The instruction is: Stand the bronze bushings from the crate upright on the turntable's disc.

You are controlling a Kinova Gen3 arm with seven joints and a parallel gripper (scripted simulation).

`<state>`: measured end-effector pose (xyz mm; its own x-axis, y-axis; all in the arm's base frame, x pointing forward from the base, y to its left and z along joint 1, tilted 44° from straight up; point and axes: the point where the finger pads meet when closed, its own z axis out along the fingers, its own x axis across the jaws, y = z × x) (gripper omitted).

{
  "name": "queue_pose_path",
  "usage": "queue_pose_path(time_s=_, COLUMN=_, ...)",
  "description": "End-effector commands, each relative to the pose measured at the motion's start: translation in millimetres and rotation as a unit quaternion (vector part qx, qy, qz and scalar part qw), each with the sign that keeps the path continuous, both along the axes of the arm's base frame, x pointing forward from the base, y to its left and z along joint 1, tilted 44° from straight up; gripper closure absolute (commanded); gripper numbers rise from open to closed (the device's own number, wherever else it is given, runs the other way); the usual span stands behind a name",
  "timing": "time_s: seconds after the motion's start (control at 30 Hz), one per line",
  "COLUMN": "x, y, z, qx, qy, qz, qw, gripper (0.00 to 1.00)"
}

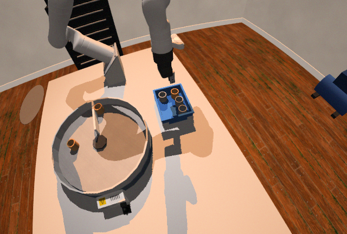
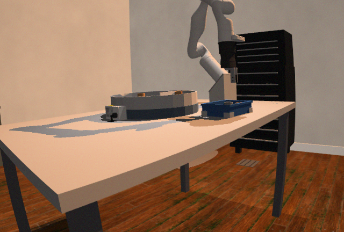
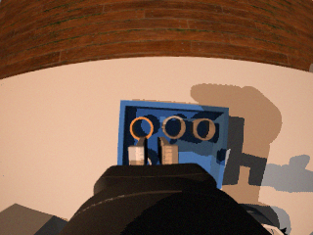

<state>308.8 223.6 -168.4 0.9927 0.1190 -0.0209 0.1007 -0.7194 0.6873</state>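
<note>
The blue crate [image 1: 179, 115] [image 2: 222, 110] [image 3: 124, 139] holds one bronze bushing [image 1: 174, 91] [image 3: 141, 128] at its back and three steel bushings [image 1: 162, 95] [image 1: 179, 98] [image 1: 182, 108], all upright. The wrist view shows two of the steel ones [image 3: 174, 127] [image 3: 203, 129]. My gripper [image 1: 171, 79] [image 2: 234, 78] [image 3: 152, 146] hangs above the crate's back edge, fingers a little apart with nothing between them. Two bronze bushings [image 1: 98, 107] [image 1: 72, 143] [image 2: 141, 94] [image 2: 178, 92] stand upright on the turntable's disc [image 1: 111, 167], apart from the dark hub [image 1: 100, 142].
A grey wall [image 1: 145, 153] [image 2: 155, 103] rings the turntable, and a thin bar [image 1: 95, 119] runs from the hub to the back rim. A control box [image 1: 114, 209] sits at its front. The arm's base [image 1: 114, 70] stands behind, with a black cabinet [image 2: 264, 65] beyond the table.
</note>
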Motion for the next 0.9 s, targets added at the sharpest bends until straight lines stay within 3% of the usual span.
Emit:
queue_pose_path(time_s=0.0, x=-1.7, y=3.5, z=-16.4, qx=-0.008, qy=0.002, qz=0.005, qw=1.0, gripper=0.64)
queue_pose_path(time_s=0.87, x=-2.5, y=6.1, z=-19.0, qx=-0.008, qy=0.002, qz=0.005, qw=1.0, gripper=0.64)
